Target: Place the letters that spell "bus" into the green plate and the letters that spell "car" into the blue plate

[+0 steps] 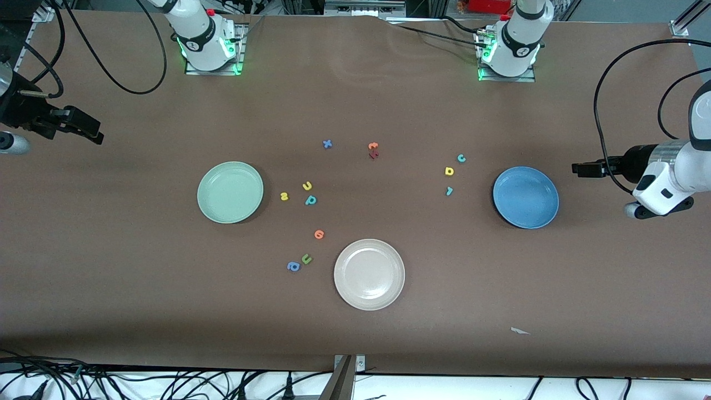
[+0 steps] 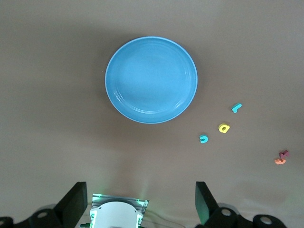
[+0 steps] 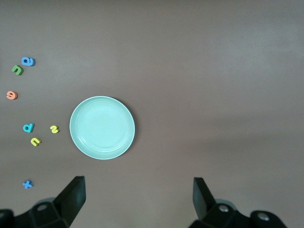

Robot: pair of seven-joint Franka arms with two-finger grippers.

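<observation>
You had both arms parked high, left gripper (image 2: 140,202) and right gripper (image 3: 137,199) spread, empty. Bus letters (image 1: 304,194) lay beside green plate (image 1: 230,192), car letters (image 1: 450,173) beside blue plate (image 1: 525,197).

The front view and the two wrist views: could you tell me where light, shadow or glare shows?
Front view: green base lights glow; the table darkens toward its nearest edge. Left wrist view: soft sheen on the blue plate. Right wrist view: even light, faint sheen on the green plate.
</observation>
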